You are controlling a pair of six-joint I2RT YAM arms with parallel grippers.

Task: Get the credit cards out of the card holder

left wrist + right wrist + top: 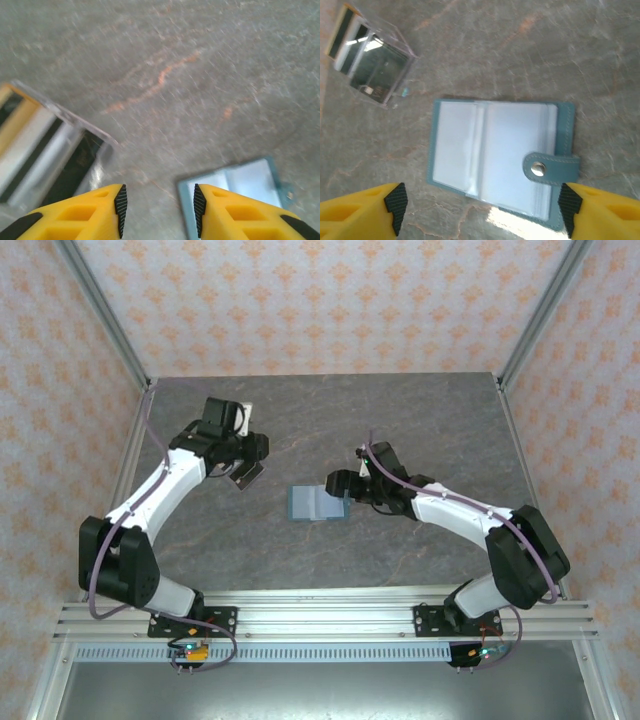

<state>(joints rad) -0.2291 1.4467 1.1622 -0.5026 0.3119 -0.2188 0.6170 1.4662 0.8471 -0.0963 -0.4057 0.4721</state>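
Lying flat under right gripper (482,205): open card holder (495,155).

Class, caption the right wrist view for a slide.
Open teal card holder lies flat on grey table before spread yellow fingers.

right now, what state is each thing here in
card holder: open, lying flat, tab unfastened
credit cards: out of the holder, inside a clear box
left fingers: apart, holding nothing
right fingers: wide apart, holding nothing
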